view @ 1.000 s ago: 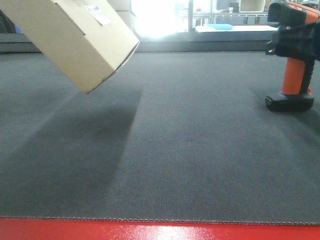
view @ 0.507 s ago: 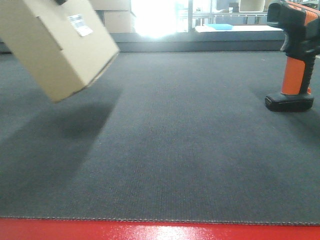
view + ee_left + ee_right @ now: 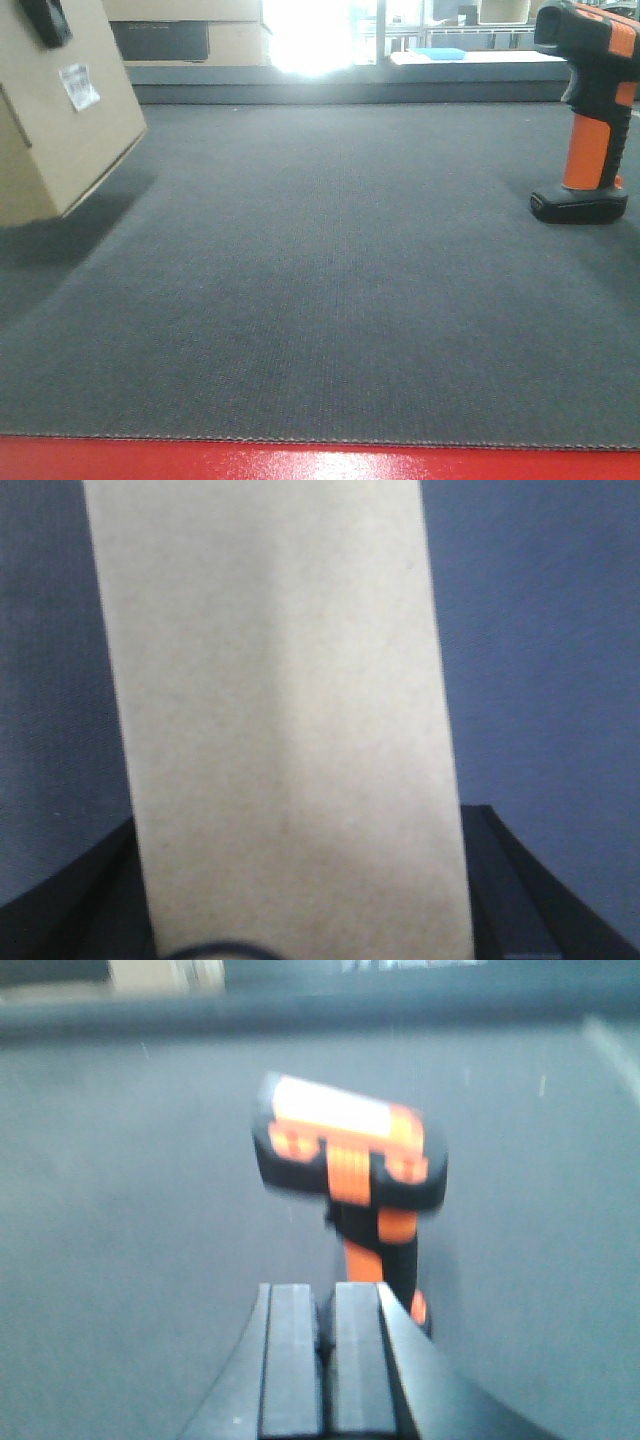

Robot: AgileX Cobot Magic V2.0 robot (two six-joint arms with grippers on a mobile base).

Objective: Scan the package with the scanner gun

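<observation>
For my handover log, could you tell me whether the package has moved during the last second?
Yes: the package went left and down, away from the standing scanner gun.

matt cardboard package [image 3: 60, 130], woven cloth mat [image 3: 340, 300]

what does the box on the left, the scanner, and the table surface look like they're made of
The package: plain tan cardboard, matte, with a small white paper-looking label. The scanner gun: apparently moulded plastic, black head and foot with an orange handle, slight sheen; whether the handle is rubbery cannot be told. The table surface: dark grey mat with a fine woven-looking texture, likely fabric or textured rubber, over a glossy red front edge.
</observation>
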